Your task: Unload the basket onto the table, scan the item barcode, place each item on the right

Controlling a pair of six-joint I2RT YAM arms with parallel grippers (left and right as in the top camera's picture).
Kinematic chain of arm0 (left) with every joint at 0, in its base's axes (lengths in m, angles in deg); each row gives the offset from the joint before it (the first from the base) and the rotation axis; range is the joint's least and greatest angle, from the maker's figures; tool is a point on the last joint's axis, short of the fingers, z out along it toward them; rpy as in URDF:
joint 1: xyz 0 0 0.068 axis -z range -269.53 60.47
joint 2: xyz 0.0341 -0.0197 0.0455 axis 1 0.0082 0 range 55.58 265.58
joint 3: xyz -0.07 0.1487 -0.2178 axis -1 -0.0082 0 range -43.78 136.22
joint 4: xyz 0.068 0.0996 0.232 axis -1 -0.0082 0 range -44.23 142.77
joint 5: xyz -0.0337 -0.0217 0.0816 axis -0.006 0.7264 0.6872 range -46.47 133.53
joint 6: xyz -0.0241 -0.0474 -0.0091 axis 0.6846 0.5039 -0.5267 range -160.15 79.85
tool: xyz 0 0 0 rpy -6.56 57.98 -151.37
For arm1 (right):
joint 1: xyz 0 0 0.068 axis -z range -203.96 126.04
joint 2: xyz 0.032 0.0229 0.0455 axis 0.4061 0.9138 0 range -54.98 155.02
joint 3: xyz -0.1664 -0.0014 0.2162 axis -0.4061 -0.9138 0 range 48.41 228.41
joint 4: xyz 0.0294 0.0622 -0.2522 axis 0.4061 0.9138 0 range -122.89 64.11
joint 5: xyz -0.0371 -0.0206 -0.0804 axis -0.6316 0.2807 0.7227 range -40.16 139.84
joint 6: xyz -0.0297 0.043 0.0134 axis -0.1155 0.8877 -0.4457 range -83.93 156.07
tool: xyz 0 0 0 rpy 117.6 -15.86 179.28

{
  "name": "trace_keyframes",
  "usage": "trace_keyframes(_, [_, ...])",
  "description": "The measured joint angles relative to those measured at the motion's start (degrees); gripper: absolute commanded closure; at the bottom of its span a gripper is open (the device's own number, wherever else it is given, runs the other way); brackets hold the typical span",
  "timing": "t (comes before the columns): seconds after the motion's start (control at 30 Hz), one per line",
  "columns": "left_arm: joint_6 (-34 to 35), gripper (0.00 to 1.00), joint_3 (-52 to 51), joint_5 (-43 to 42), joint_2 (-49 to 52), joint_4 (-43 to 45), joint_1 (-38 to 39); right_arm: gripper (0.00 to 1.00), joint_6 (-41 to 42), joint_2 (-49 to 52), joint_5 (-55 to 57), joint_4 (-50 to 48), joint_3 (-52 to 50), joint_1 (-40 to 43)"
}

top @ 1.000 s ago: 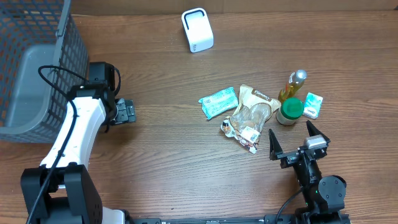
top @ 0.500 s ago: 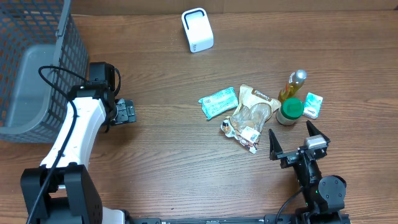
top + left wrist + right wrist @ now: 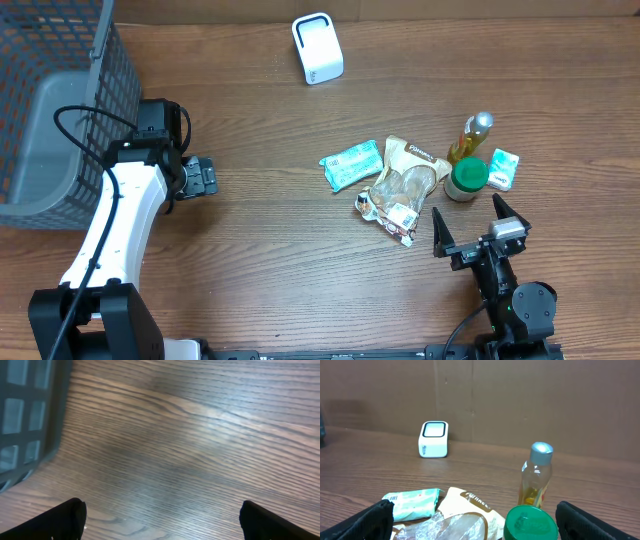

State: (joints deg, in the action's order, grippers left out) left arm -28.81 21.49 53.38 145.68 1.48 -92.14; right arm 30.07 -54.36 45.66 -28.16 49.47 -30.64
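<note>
At the near right of the desk, just ahead of the right gripper, the items lie bunched: a green packet, a clear snack bag, a bottle, a green-lidded jar and a small green box. The white scanner stands well apart at the far edge. Both grippers are spread wide and hold nothing; the left gripper hangs over bare wood near the mesh basket.

Crowding is the likely trouble. The jar sits just beside the bottle and the bag, so a reach into the pile could tip the upright bottle or drag a neighbour along. The crinkly bag could also slip, or fold over its white label.

Dark wood grain covers the desk, and a plain brown wall closes the far side.
</note>
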Motion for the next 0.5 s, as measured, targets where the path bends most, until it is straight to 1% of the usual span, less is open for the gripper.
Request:
trace_keyframes(0.2, [0.0,0.0,-1.53,-4.44,-0.11,4.42,0.0,0.0,0.0,0.02,-0.04,0.0,0.0,0.0])
trace_keyframes(0.37, [0.0,0.0,-7.5,-6.97,-0.15,9.94,0.0,0.0,0.0,0.0,-0.02,0.0,0.0,0.0])
trace_keyframes(0.5, [0.02,0.0,-12.74,-8.96,-0.15,16.83,0.0,0.0,-0.04,0.0,-0.02,0.02,0.0,0.0])
